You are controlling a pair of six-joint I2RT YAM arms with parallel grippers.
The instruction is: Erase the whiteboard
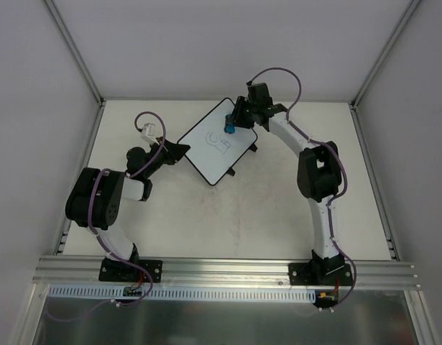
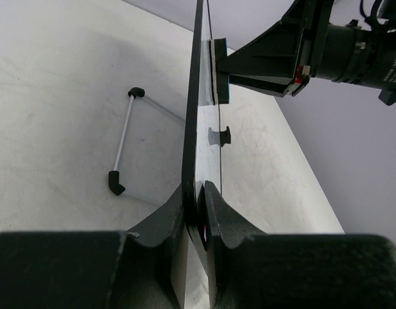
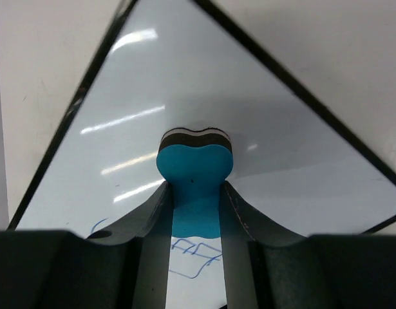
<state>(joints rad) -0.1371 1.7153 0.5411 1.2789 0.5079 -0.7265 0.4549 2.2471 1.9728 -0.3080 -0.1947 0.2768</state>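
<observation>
Left gripper [image 2: 199, 193] clamps the whiteboard [image 1: 205, 154] by its edge, right gripper [image 3: 195, 193] pinches a blue eraser [image 3: 194, 168] against it; sweeping flat and firm over the pen doodle [image 1: 222, 144] should clear it.

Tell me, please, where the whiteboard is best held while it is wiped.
Grip the whiteboard by its thin edge near its left corner, coming level from the left, as the left gripper does. The board is slim enough for the jaws, and that corner lies away from the eraser in the right gripper.
</observation>
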